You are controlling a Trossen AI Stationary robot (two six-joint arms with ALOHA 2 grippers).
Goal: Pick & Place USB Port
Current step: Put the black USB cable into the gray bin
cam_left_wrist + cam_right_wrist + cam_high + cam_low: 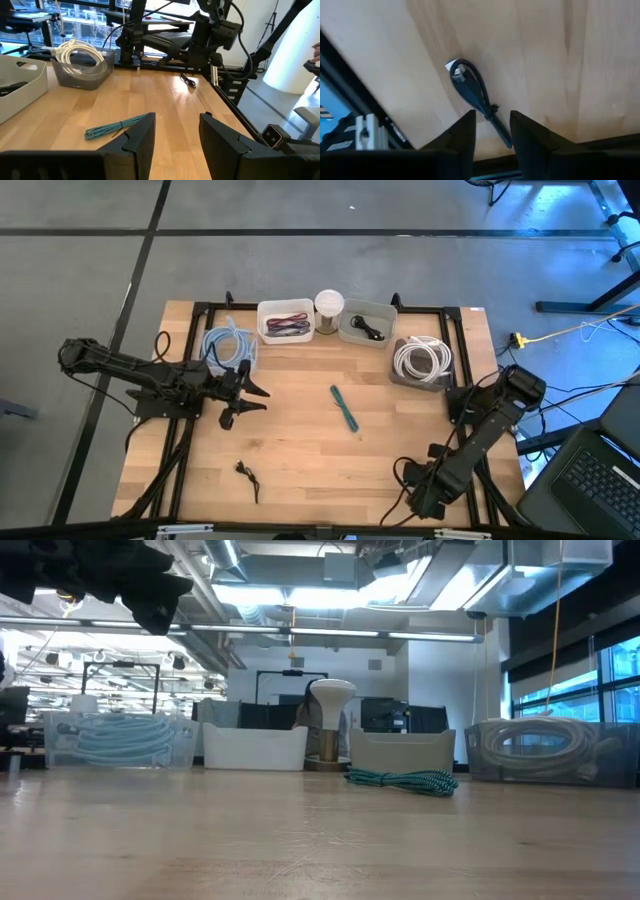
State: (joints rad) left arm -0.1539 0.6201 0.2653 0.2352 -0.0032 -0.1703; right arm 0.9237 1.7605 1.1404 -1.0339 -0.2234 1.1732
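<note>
I am holding my right fingers (465,135) low over the near right corner of the surface (300,450), close to its edge, because the black USB cable (470,92) is lying there. The fingers are standing spread, not pinching anything. The thin tail of the cable is running into the gap between them, and the metal plug is pointing away, so I judge that they are lined up along the cable for a grasp.

My left fingers (142,137) are waiting above the left middle of the surface. They are also spread and empty, and pointing toward the right side, out of the way.

Counting what is lying around: one teal cord (344,408) in the middle, one second small black cable (247,478) near the front left, and four bins (262,310) of cables along the far edge, probably the places for sorting.
</note>
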